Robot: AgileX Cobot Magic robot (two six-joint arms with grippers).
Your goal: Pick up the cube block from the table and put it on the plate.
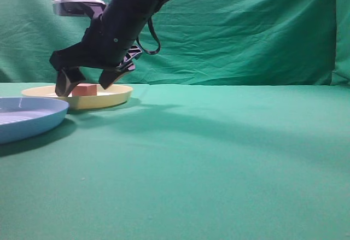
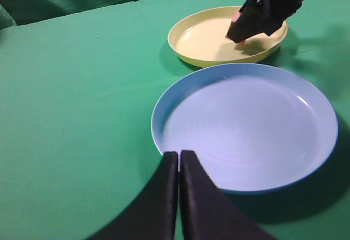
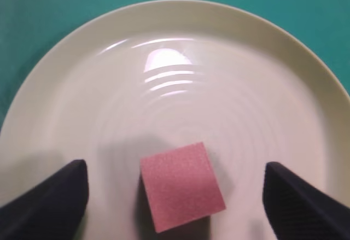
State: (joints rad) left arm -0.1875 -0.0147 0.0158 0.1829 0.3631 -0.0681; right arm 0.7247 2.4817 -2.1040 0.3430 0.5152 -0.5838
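Observation:
The red cube block [image 3: 181, 185] lies on the cream plate [image 3: 180, 48], free of both fingers. It also shows on the plate [image 1: 117, 95] in the exterior view [image 1: 85, 90]. My right gripper [image 3: 175, 188] is open, its fingers wide apart on either side of the cube; in the exterior view it [image 1: 87, 81] hangs just over the plate at the far left. In the left wrist view the cream plate [image 2: 202, 37] lies beyond, with the right gripper over it. My left gripper [image 2: 179, 161] is shut and empty at the near edge of the blue plate.
A light blue round plate [image 1: 27, 117] stands in front of the cream plate at the left edge, also in the left wrist view [image 2: 246, 125]. Green cloth covers the table [image 1: 219, 152], and a green backdrop hangs behind.

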